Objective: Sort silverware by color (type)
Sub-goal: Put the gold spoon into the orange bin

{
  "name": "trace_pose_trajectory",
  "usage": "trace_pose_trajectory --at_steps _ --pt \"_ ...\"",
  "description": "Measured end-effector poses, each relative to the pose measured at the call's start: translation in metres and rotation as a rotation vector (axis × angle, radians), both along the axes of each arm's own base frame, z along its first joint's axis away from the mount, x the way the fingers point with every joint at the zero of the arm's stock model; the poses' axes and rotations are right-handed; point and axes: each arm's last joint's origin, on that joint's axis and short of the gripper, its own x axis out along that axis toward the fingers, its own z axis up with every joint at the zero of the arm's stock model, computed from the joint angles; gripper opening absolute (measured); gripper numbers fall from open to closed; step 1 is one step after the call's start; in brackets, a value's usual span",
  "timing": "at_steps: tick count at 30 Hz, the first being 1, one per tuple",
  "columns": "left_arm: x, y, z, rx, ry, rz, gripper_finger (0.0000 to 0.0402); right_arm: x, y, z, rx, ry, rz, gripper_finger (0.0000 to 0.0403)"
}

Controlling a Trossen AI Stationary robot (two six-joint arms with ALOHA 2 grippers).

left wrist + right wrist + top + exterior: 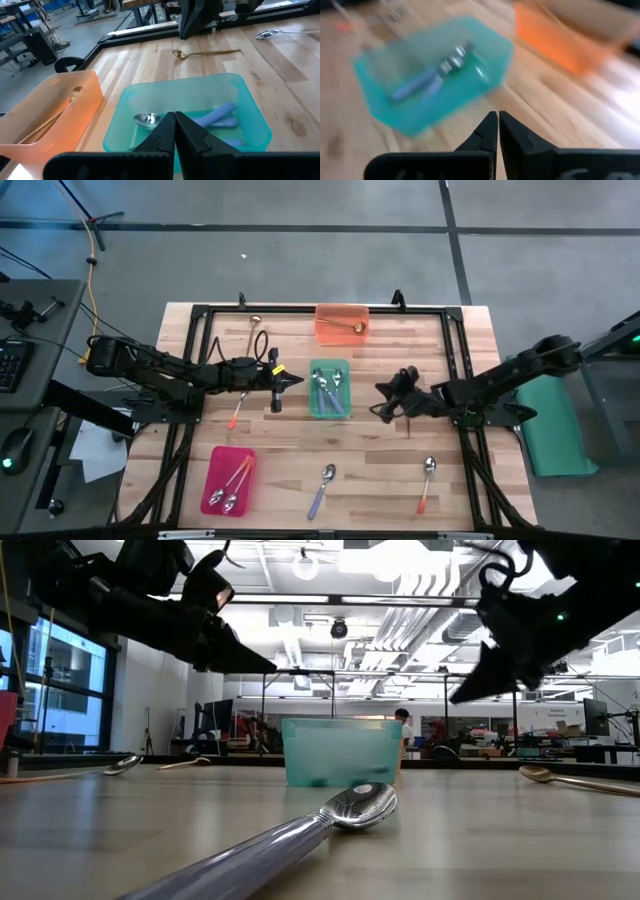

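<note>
Tabletop (380, 470): purple-blue spoon (322, 489), bowl away from front edge.

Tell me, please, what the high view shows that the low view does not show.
Only the high view shows the red tray with orange-handled spoons, the orange tray, and the orange-handled spoon lying loose on the table. Only the low view shows the room behind, with a person standing far off. Both show the green tray, the purple-handled spoon in front of it, and both grippers above the table.

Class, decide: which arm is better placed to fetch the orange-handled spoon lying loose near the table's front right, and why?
Probably the right. The orange-handled spoon lies on the right gripper's side; the left gripper hangs to the left of the green tray. Both are shut and empty.
</note>
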Motion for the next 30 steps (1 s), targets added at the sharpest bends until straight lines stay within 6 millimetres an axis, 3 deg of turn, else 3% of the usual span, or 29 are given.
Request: trace_pose_trajectory --at_steps 10,17,30 --pt "-0.001 -0.003 -0.003 -0.027 0.027 -0.006 0.0000 -0.025 0.011 0.005 0.200 0.291 -0.148 0.0000" --pt "-0.001 -0.012 -0.004 -0.017 0.045 -0.044 0.0000 -0.043 0.018 -0.007 0.333 0.309 -0.276 0.0000" --pt "-0.001 -0.035 -0.005 -0.025 0.052 -0.139 0.0000 -0.055 0.020 -0.018 0.364 0.303 -0.346 0.0016"
